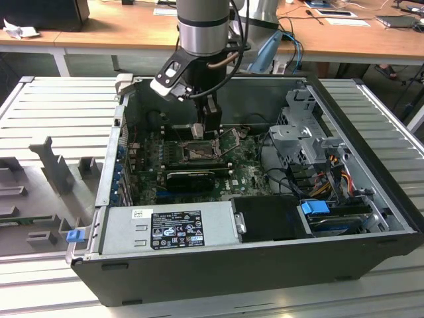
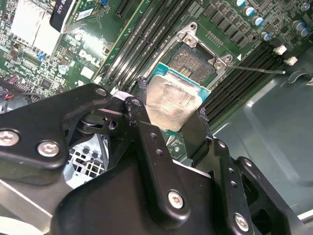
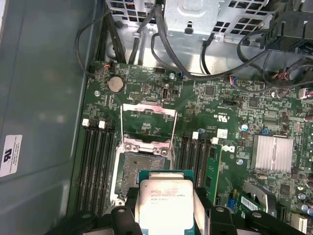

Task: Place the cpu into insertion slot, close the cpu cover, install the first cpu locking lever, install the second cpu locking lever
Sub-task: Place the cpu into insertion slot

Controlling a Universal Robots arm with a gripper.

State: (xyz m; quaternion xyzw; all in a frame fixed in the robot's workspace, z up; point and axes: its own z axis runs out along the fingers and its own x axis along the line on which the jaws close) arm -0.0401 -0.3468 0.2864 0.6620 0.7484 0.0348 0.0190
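A ribbed grey metal table (image 1: 63, 106) fills the foreground — grey plastic fixtures (image 1: 56, 169) stand on it at the exterior view's left. Behind runs a wooden desk (image 1: 119, 30) with papers (image 1: 346, 21) and a dark box (image 1: 46, 13).

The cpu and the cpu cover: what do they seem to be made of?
The cpu: a dull silver-grey metal face, smudged, on a green board edge, probably laminate. The cpu cover: thin bare silvery metal, judging by its shine.

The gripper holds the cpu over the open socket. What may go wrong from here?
The cpu, pinched by its edges in the gripper, looks offset from the insertion slot; lowered so, it might bend pins. The grip is narrow, so the chip could slip. The gripper may catch the open cpu cover.
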